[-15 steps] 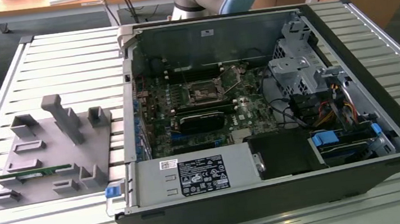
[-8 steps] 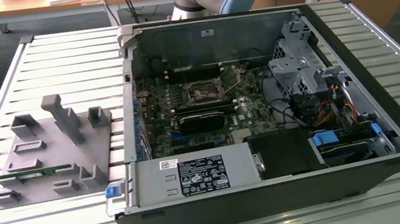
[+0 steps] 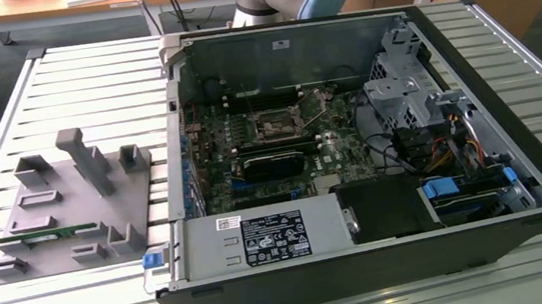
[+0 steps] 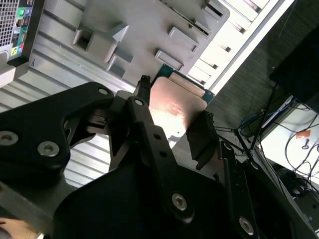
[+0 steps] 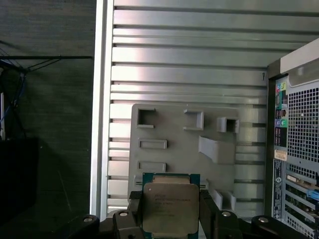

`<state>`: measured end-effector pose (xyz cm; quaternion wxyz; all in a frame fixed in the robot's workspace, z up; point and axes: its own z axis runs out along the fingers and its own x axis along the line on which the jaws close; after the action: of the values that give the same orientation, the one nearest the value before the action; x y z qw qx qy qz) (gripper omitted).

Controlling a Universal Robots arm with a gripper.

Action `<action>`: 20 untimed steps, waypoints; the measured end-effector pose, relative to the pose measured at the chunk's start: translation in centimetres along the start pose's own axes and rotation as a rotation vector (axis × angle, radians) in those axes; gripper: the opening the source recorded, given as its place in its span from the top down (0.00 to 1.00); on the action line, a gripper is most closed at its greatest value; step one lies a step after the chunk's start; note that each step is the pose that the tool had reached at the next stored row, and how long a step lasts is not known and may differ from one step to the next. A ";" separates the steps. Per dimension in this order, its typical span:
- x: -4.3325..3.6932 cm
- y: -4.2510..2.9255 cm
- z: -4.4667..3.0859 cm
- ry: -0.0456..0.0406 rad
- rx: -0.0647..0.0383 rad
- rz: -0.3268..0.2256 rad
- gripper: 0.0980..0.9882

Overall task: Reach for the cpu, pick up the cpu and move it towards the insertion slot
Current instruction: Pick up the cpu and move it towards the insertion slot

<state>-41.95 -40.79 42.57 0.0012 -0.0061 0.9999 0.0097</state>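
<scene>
Holding the cpu [image 5: 169, 206] clamped by two opposite edges, the jaws hang over the grey tray [image 5: 169, 129] near the edge of the counter [image 5: 189, 59], so the insertion slot [image 3: 276, 124] lies well apart, inside the open computer case [image 3: 290, 50] beside the tray, toward the exterior view's right.

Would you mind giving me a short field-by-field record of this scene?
gripper: shut on the cpu, held up over the tray
cpu: between the fingers, metal top showing
slot: inside the open case
tray: beside the case, on the exterior view's left
memory stick: lying on the tray
</scene>
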 end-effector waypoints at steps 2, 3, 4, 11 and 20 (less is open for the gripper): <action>-0.39 0.00 -0.01 0.0002 0.000 0.000 0.50; -0.59 -0.01 -0.01 0.0002 0.000 0.000 0.50; -0.75 0.00 -0.01 0.0002 0.000 0.000 0.50; -1.93 -0.02 -0.01 0.0002 0.000 0.000 0.50; -3.61 -0.04 0.00 0.0002 0.000 0.000 0.50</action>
<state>-38.34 -40.78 42.58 0.0011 -0.0060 0.9999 0.0097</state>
